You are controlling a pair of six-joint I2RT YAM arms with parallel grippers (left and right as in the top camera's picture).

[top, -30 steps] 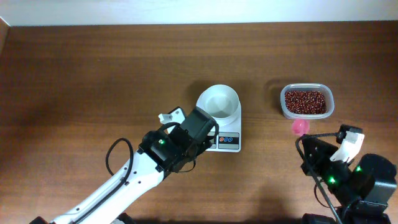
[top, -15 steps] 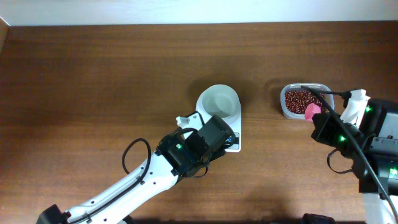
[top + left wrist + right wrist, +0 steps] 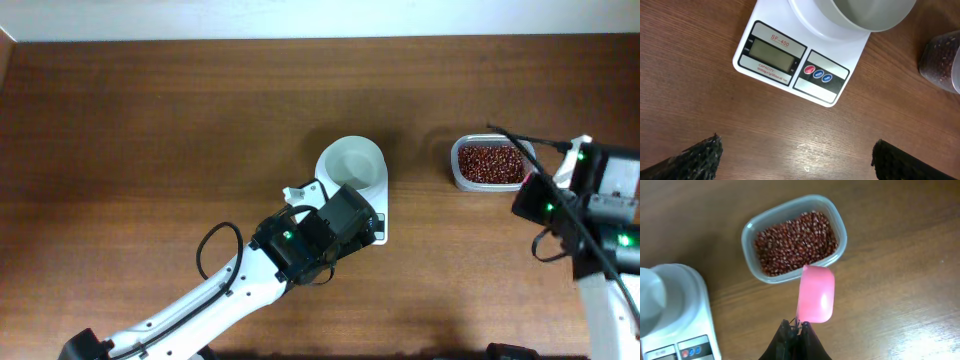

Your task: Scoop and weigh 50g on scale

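Hanging low over the brown wooden bench point(image 3: 150, 130), the left tool point(image 3: 796, 147) has its two black fingers point(image 3: 700, 157) spread wide with nothing between them. It sits just on the near side of the small white digital kitchen scale point(image 3: 800, 66), whose grey display point(image 3: 772, 55) and red and blue round buttons point(image 3: 818, 74) face it. The scale stands about the middle of the bench, with its round white bowl point(image 3: 352, 162) at the far end; no beans show in the bowl.

To the right, apart from the scale and roughly level with the bowl, lies the clear rectangular plastic tub point(image 3: 746, 235) of red beans point(image 3: 795, 242). Further right, the right tool point(image 3: 796, 329) is pressed together on the thin handle of a pink plastic scoop point(image 3: 816, 294).

The scoop's long axis runs straight out from that tool toward the tub, and its cup end reaches the tub's near rim. Whether it touches the rim I cannot tell. No beans show on the scoop.

The right arm is clearly the nearer one to the tub, which lies dead ahead of the scoop. The fill most likely needs a push forward and down along that same axis. The loaded scoop would then have to travel left to the bowl, where the left arm crowds only the scale's front end
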